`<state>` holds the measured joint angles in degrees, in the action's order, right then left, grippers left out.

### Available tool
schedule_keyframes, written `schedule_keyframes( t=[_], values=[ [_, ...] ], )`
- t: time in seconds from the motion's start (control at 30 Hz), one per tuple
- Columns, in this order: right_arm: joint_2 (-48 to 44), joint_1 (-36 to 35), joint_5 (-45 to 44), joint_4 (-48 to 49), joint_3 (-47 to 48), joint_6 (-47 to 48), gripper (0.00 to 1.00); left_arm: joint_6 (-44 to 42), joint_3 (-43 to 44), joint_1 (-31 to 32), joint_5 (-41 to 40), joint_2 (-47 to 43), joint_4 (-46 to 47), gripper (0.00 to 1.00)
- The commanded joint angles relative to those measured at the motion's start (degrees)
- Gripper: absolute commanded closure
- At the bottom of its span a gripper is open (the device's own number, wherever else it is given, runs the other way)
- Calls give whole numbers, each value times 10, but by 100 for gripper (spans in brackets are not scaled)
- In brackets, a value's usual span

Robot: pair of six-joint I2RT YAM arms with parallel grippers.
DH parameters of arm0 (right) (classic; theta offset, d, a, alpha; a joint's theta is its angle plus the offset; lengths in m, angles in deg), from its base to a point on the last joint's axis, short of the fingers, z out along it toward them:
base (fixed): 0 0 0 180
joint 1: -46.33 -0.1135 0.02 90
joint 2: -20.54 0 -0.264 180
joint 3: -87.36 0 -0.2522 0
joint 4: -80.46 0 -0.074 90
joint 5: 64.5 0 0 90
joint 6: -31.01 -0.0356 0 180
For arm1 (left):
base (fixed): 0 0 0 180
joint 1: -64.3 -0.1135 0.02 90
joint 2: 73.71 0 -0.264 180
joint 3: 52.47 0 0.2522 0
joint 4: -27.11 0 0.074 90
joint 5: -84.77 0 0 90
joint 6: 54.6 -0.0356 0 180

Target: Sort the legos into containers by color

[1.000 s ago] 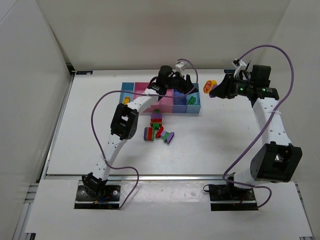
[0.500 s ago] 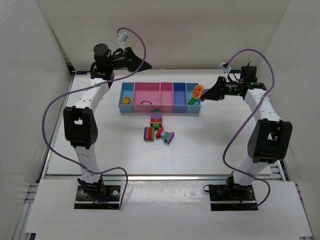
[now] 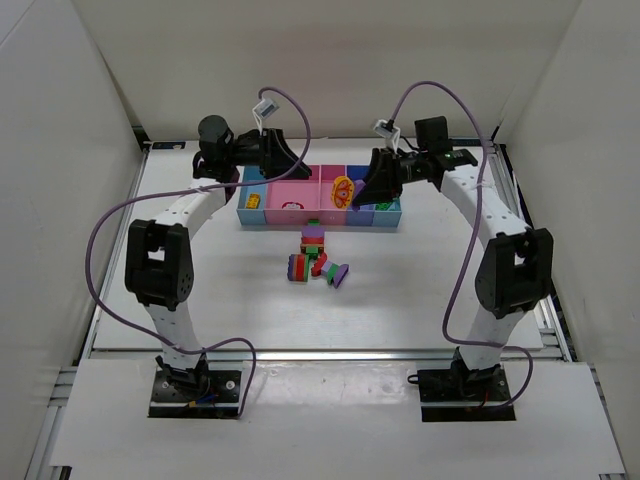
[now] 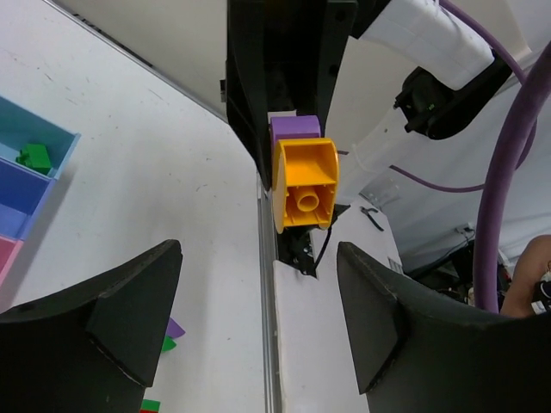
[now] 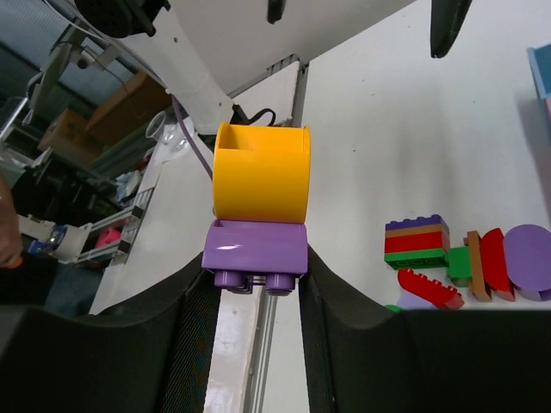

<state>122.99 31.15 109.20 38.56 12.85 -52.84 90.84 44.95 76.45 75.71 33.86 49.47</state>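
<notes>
My right gripper point(image 3: 368, 190) is shut on a purple lego point(image 5: 254, 249) with a yellow curved lego point(image 5: 261, 172) stuck to it. It hangs over the right half of the containers point(image 3: 300, 222), a long tray of blue and pink compartments. My left gripper point(image 3: 290, 158) hovers open and empty over the tray's left part, facing the held yellow lego point(image 4: 306, 181). A pile of red, green and purple legos point(image 3: 318, 255) lies on the table in front of the tray. A green lego point(image 4: 34, 157) sits in the light blue end compartment.
White walls close in the table at the back and both sides. A yellow brick point(image 3: 253, 201) lies in the left light blue compartment and a red piece point(image 3: 292, 205) in the pink one beside it. Purple cables loop above both arms.
My right gripper has carried the yellow and purple legos left, from beyond the tray's right end to over it. My left arm rose and swung left, its gripper still over the tray.
</notes>
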Motion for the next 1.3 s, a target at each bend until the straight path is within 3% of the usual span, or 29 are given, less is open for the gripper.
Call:
schedule_keyframes(
  t=[0.0,0.33,0.73,0.8,0.93,1.0,1.2,1.27],
  values=[
    [18,-3,44,20,27,-11,100,5,23,10,26,-21,23,17],
    [47,-16,42,45,65,-42,100,-3,48,53,40,-4,26,15],
    [49,-37,24,67,83,-55,100,-8,43,59,23,7,19,14],
    [52,-41,19,70,87,-57,100,-9,46,59,20,11,6,20],
    [56,-44,3,73,91,-59,100,-34,58,61,17,16,-36,51],
    [56,-44,-22,73,91,-60,100,-45,63,64,19,17,-61,62],
    [52,-53,-101,82,86,-93,100,-84,65,76,23,14,-104,67],
    [50,-53,-107,82,84,-93,100,-85,64,79,23,13,-105,74]
  ],
)
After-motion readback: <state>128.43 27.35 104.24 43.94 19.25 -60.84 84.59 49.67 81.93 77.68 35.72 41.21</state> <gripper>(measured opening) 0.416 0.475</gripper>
